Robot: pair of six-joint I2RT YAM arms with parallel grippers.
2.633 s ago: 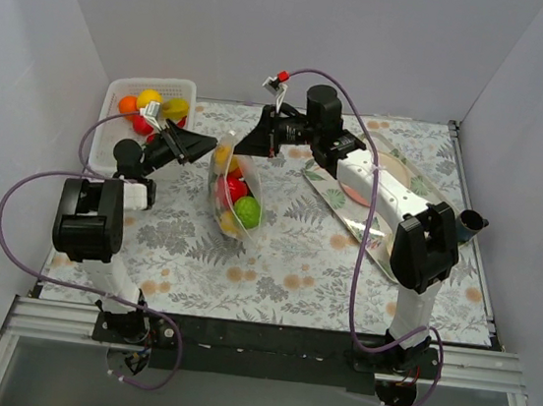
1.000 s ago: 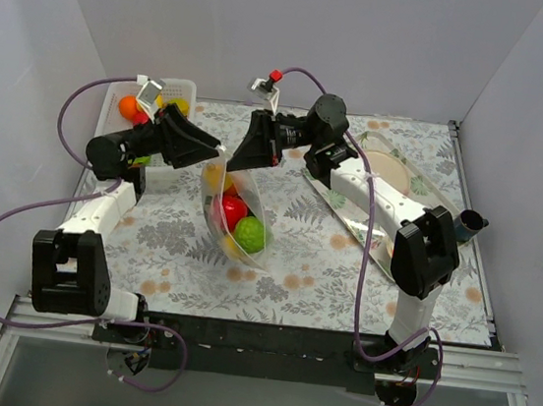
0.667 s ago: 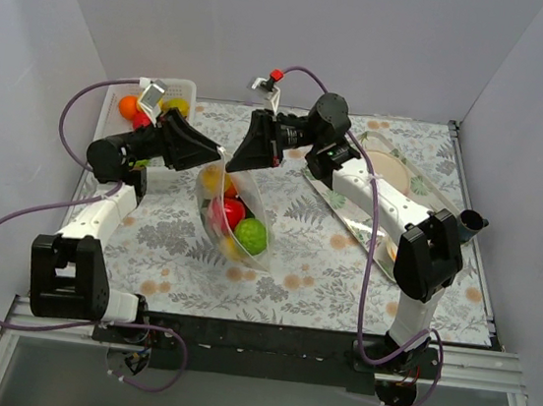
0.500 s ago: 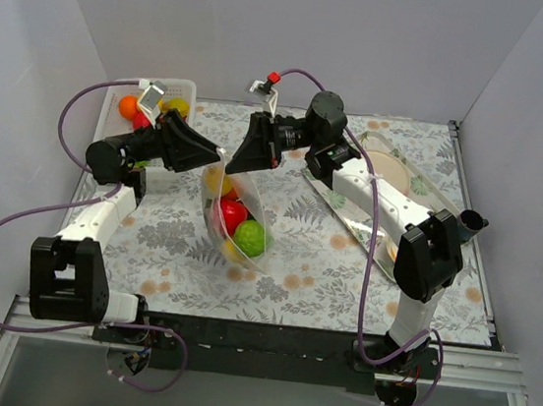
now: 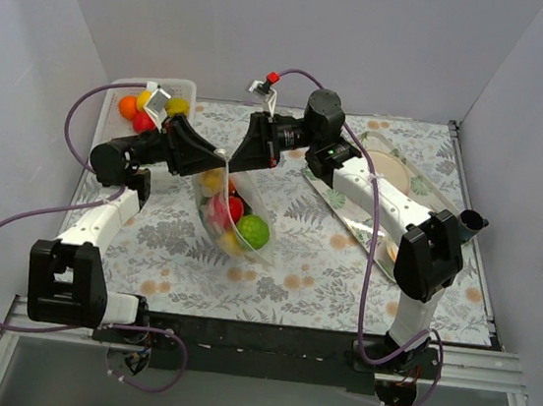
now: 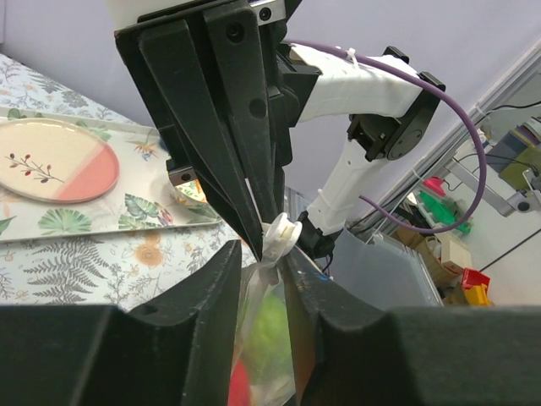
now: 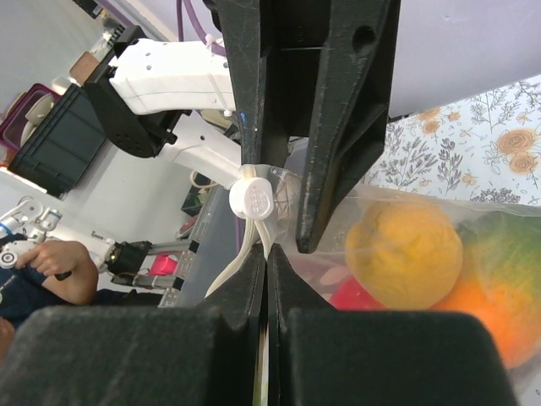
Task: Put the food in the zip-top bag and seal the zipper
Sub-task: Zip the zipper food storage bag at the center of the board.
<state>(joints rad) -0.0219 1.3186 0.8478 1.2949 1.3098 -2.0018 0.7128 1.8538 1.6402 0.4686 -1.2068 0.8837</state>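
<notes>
Left gripper (image 6: 264, 254) has swung in, jaws narrowed but just apart astride the mouth of the clear polka-dot plastic zip-top bag (image 5: 238, 214) hanging below, hard beside right gripper (image 7: 266, 254), pinched shut on that edge.

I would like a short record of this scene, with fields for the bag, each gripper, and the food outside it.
bag: zip-top bag held upright by its mouth edge, round fruits inside
right gripper: shut on that edge
left gripper: straddles the edge, grip unclear
slider: white, beside both grippers
food outside: loose fruits in white basket
</notes>
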